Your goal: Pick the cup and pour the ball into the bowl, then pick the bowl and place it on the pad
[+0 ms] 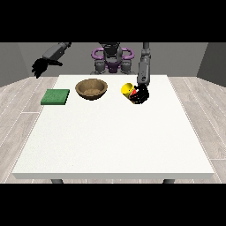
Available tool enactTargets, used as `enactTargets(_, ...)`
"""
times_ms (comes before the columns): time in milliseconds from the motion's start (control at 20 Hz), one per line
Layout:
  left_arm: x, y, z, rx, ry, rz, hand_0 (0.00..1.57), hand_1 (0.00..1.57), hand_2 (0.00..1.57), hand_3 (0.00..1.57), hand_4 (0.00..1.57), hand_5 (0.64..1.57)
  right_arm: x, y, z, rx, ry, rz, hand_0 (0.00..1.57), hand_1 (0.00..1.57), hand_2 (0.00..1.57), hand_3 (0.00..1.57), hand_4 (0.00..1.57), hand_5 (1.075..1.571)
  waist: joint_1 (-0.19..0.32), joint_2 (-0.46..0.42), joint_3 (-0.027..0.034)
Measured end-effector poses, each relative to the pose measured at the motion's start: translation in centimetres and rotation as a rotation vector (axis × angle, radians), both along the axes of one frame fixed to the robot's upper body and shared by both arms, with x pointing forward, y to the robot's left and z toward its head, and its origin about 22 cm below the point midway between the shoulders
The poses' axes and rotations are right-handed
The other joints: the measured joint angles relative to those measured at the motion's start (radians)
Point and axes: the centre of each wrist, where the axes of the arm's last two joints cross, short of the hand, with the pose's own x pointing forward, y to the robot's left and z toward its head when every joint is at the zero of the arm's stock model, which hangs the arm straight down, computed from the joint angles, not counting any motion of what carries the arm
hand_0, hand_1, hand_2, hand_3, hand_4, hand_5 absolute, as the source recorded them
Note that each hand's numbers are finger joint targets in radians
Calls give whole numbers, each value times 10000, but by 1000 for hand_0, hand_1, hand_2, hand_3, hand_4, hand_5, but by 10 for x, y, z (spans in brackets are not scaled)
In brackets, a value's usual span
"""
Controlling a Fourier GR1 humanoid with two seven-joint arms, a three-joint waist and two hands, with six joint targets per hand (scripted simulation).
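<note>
So, here's what you've got on the white table [114, 141]: the hand at the view's right [141, 94] is down on the yellow cup [128, 90], with its black fingers curled round the cup's right side. The cup is tipped over toward the left, so its open mouth faces up and left, toward the bowl. You can't tell if the ball is in there, since nothing of it shows.

Just left of the cup sits the brown wooden bowl [92, 88], upright and apart from the cup. Further left, near the table's left edge, the green pad [55, 97] lies flat with nothing on it.

The hand at the view's left [41, 67] hangs in the air beyond the table's far left corner, well apart from everything, fingers relaxed and drooping.
</note>
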Motion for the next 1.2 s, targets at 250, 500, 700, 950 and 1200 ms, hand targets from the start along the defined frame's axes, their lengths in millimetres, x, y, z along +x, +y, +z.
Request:
enactTargets(250,3,-17,1,1230,944,-13,1374,1374,1571,1571,1015,1531,-6,-19,-21,77,1066,-619,0,0,0,0,0,1558,480,-1158,-24)
enactTargets(500,6,-52,7,2631,1734,-441,1395,1395,1571,1571,1113,1567,-25,-46,-53,248,2286,-1306,0,0,136,0,0,1560,1230,-2444,-24)
enactTargets(700,8,-84,13,4010,2221,-573,1365,1365,1571,1571,1142,1566,-44,-62,-76,304,3023,-1905,0,0,0,0,0,1557,1831,-3180,-18)
enactTargets(950,4,-115,18,4875,2481,-696,1367,1367,1571,1571,1114,1566,-54,-67,-94,376,3348,-2284,0,0,83,0,0,1554,2207,-3463,-34)
enactTargets(1200,-9,-152,15,6093,2533,-951,1202,1202,1571,1571,976,1569,-71,-82,-106,496,3668,-2569,0,0,0,0,0,1550,2549,-3765,-34)
